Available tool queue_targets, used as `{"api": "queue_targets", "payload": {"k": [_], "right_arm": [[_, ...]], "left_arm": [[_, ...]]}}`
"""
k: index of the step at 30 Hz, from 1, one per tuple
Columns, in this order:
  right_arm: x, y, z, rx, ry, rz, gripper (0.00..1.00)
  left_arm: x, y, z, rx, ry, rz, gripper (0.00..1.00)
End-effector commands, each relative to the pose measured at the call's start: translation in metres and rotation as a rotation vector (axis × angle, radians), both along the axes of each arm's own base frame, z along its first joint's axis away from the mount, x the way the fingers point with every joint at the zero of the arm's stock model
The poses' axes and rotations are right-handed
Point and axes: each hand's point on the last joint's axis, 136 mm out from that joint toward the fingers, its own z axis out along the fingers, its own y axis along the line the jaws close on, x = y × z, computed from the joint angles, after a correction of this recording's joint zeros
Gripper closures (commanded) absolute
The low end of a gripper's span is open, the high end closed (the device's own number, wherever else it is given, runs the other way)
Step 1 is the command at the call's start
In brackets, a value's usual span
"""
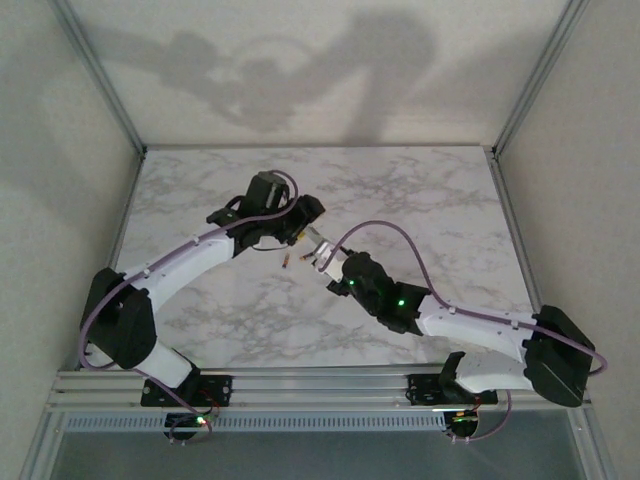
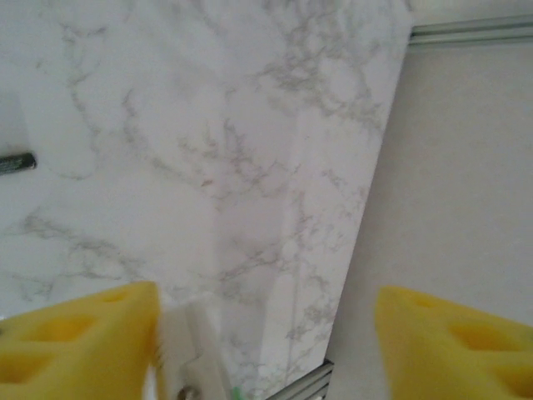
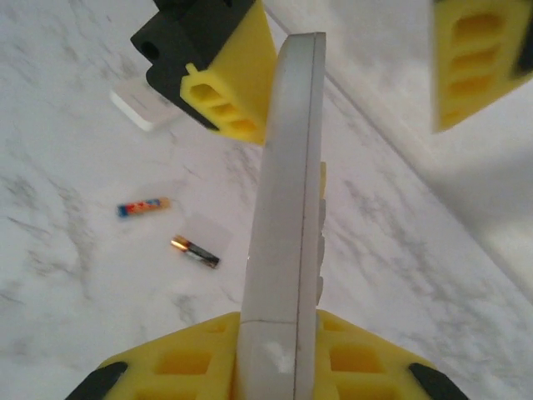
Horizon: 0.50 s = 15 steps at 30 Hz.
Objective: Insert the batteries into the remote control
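1. Right gripper [image 3: 266, 362]. Nearest the lens in its own wrist view. Its yellow fingers were clamped on one end of the remote control [image 3: 283, 183].

2. Remote control. A white slab seen edge-on, held up above the marble table [image 3: 67, 300] between the two arms. Small buttons stood out along one face. The battery recess could not be made out from this angle.

3. Left gripper [image 2: 266, 346]. Its jaws stood wide apart and gripped nothing. One yellow finger [image 3: 229, 87] lay against the remote's far end, and the other was well clear of it.

4. Batteries, two. One had a coloured wrapper [image 3: 143, 207]; the other was dark with an orange tip [image 3: 196, 251]. Both lay flat on the table, near each other but not touching, off to the side of the held remote. Neither was loaded.

5. Small white flat piece [image 3: 146, 107]. It lay on the table beyond the batteries and was possibly the battery cover, though this was not certain.

Handling note (judgement). The step in hand appeared to be working at the remote's far end with the free left gripper while the right steadied the handset.
- The right should hold firm and present the recess upward and level.
- When later fetching a battery, the left should descend straight over one battery and close across its middle, since a slim cylinder rolls easily.
- It should avoid nudging the second battery.
- Polarity should be checked before seating.
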Motion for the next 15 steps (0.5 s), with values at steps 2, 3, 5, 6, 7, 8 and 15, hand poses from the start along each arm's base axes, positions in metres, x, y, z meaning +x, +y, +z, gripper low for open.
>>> {"api": "queue_targets", "payload": {"k": [2,3,5,6,7,8,15], "right_arm": [[-0.013,0.006,0.045,0.36,0.337,0.096,0.96],[-0.012,0.004,0.059,0.441,0.419,0.115,0.96],[-0.012,0.004,0.089,0.581,0.56,0.184,0.95],[-0.009,0.002,0.106,0.652,0.611,0.219,0.95],[-0.006,0.001,0.122,0.713,0.649,0.243,0.94],[-0.002,-0.002,0.135,0.759,0.669,0.255,0.93],[0.015,-0.004,0.213,0.996,0.77,0.364,0.91]], "left_arm": [[0.022,0.038,0.124,-0.003,-0.459,0.043,0.23],[0.02,0.044,0.141,0.014,-0.545,0.023,0.23],[0.012,0.044,0.162,0.005,-0.653,-0.087,0.26],[0.009,0.044,0.168,-0.018,-0.678,-0.138,0.27],[0.007,0.042,0.173,-0.046,-0.697,-0.181,0.27],[0.003,0.039,0.178,-0.077,-0.719,-0.224,0.27],[-0.015,0.015,0.212,-0.286,-0.81,-0.374,0.25]]}}
